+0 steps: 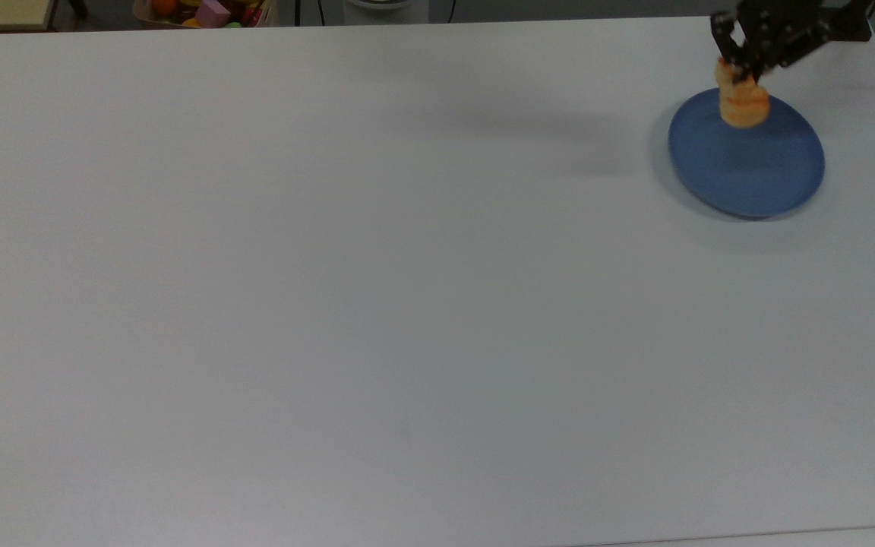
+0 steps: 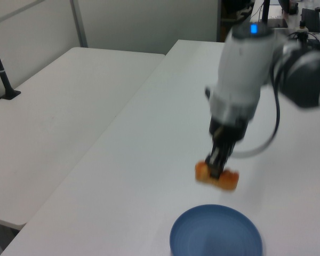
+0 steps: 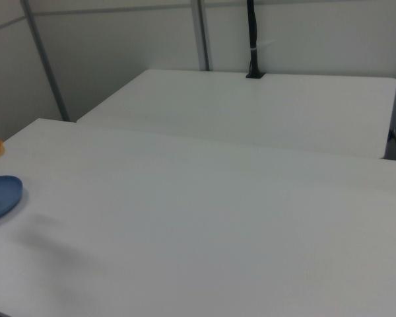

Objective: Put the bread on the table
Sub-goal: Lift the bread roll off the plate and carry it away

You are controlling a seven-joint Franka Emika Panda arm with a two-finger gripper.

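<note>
My fingers [image 2: 220,169] clamp the small golden-orange glazed bread roll [image 2: 217,176] across its middle, hanging clear above the round blue plate [image 2: 216,230]. Likely light, soft, slightly slippery; mid-body grip suits lowering onto the white table [image 1: 346,251].

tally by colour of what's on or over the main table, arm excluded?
Blue: 1, the plate
Golden-orange: 1, the bread, held in the gripper above the table
Total: 2
</note>
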